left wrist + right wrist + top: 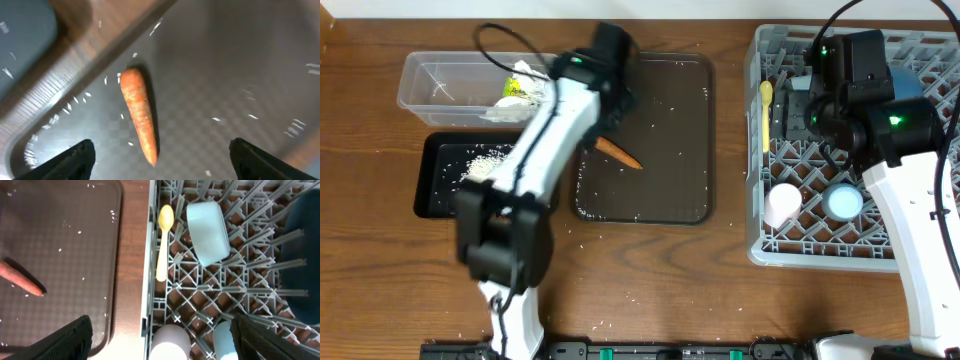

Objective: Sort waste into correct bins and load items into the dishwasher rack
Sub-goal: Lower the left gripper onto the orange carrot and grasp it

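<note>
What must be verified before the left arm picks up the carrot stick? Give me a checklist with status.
1. Left gripper open and empty: ok.
2. Carrot stick lying free on the dark brown tray, between the jaws in the wrist view: ok.
3. Height above the stick: cannot tell.
4. Black tray, holding rice, has bare room: ok.
5. Right gripper open over the dishwasher rack, away from the stick: ok.

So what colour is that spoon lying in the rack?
Pale yellow; the spoon shows best in the right wrist view.
</note>
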Motion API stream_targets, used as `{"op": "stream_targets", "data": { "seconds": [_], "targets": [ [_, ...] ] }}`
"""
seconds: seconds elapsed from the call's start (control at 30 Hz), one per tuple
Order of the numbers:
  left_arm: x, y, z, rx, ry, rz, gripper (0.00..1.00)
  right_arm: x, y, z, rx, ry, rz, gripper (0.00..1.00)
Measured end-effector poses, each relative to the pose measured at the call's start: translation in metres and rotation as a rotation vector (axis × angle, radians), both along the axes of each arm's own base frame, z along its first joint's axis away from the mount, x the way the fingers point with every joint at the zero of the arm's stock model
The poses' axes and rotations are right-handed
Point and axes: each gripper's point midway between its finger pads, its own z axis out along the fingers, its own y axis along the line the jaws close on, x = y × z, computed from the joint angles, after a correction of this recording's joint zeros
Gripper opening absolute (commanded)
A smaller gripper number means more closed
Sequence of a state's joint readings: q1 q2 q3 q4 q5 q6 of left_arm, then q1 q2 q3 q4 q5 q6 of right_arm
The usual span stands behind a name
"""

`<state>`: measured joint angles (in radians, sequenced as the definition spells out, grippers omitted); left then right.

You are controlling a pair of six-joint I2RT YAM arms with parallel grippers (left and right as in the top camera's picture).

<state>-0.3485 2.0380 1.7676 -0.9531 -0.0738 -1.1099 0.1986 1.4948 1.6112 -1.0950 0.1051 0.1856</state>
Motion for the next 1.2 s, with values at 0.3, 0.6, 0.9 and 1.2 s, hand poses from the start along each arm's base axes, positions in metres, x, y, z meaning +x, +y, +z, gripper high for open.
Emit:
{"op": "stream_targets", "data": {
  "seconds": [0.3, 0.6, 0.9, 1.2],
  "targets": [
    [-0.003, 0.008, -0.074, 0.054, 0.126, 0.160, 0.70, -0.003, -0.001, -0.002, -0.004, 0.016, 0.000, 0.87],
    [-0.001, 0.005, -0.086, 0.053, 0.129, 0.181, 0.48, -0.004, -0.001, -0.003, -0.004, 0.019, 0.000, 0.87],
    [-0.008, -0.001, -0.090, 0.060, 0.145, 0.157, 0.53, -0.004, -0.001, -0.003, -0.005, 0.021, 0.000, 0.87],
    [-0.020, -0.003, -0.101, 0.043, 0.190, 0.150, 0.26, -0.007, -0.001, -0.005, -0.007, 0.034, 0.000, 0.87]
  ]
}}
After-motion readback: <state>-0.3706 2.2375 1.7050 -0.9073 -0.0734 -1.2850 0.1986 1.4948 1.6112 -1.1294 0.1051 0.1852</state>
